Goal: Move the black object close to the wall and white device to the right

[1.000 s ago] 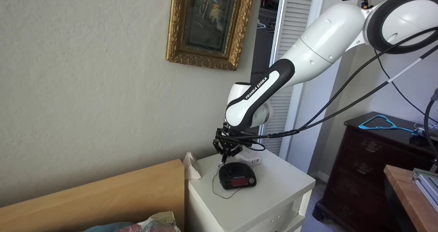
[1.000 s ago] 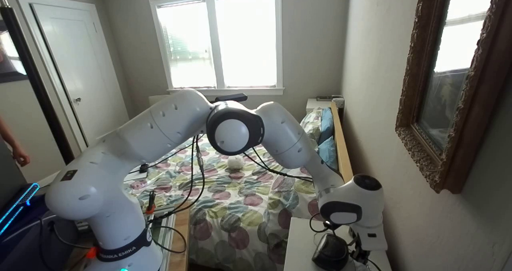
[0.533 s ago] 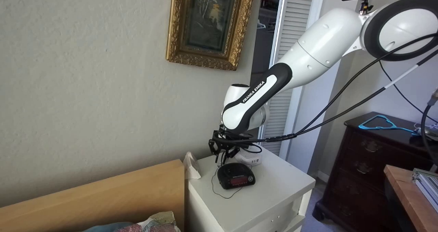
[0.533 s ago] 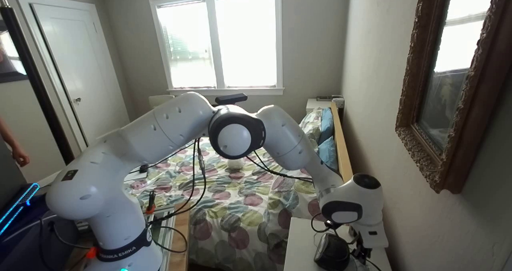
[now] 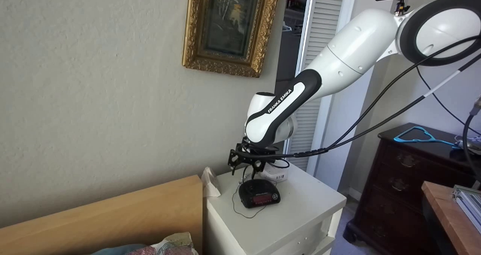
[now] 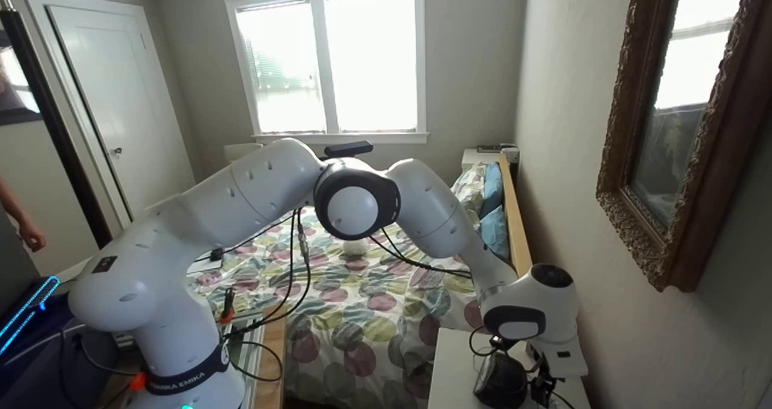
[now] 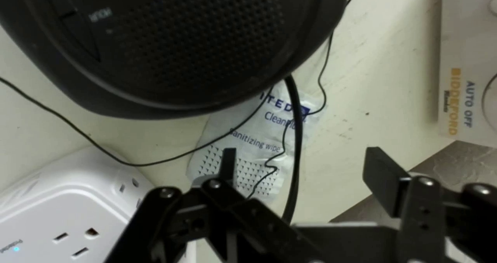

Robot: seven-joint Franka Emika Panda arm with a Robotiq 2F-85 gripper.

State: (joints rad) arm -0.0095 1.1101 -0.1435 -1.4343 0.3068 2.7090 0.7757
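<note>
The white tabletop (image 5: pixel 289 210) stands by the beige-grey wall (image 5: pixel 112 97), between a wooden headboard (image 5: pixel 124 213) and a louvred door (image 5: pixel 325 29), with a gold-framed picture (image 5: pixel 231 33) hanging above. On it sits the black clock radio (image 5: pixel 260 193), near the wall, its red display facing away from it and a thin cord (image 7: pixel 136 165) trailing round it. A white outlet box (image 7: pixel 77 216) rests just behind, towards the louvred door. In the wrist view a wipe packet (image 7: pixel 248 146) lies flat under the cords, and a white box (image 7: pixel 462 53) lettered BIDDEFORD shows at the right edge. The fingers (image 7: pixel 382 177) are spread wide just behind the clock radio and hold nothing; a thick black cord (image 7: pixel 297 146) passes between them, clear of both tips. Beyond, a dark chest of drawers (image 5: pixel 398 195) carries a blue hanger (image 5: pixel 417 139). In an exterior view, a bed (image 6: pixel 362 303) with a spotted cover fills the middle of the room below a bright window (image 6: pixel 374 65), and a white door (image 6: pixel 114 83) stands off to one side.
</note>
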